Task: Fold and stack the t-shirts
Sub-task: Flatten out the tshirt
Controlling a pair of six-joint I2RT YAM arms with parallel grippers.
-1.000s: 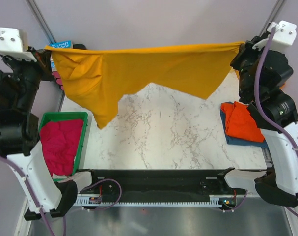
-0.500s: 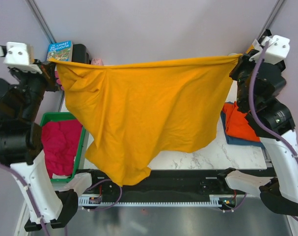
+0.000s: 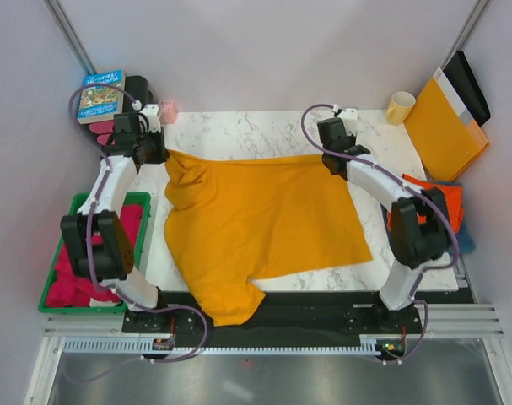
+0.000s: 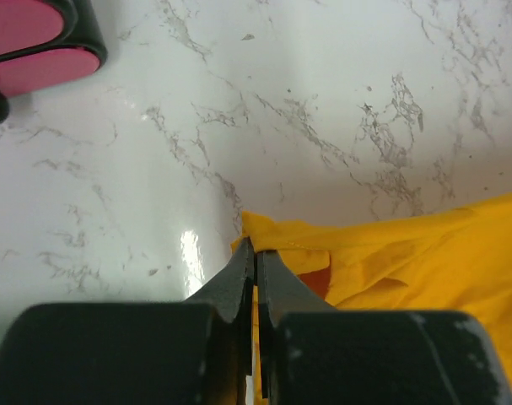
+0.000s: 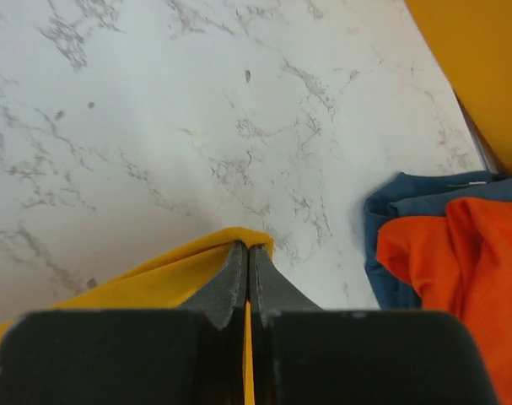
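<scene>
The mustard-yellow t-shirt is being lowered onto the marble table, and its near end hangs over the front edge. My left gripper is shut on its far left corner, with the cloth pinched at the fingertips. My right gripper is shut on the far right corner, where the cloth wraps the tips. Both grippers are above the table. The orange-red t-shirt rests folded on the blue t-shirt at the right edge.
A green bin with pink-red cloth stands at the left. At the back are a book, a small pink object, a cup and a yellow-orange envelope. A pink and black object lies near my left gripper.
The yellow shirt was stretched in the air between both raised grippers. Both arms have reached out and down, and the shirt's far edge is still in the air above the table.
</scene>
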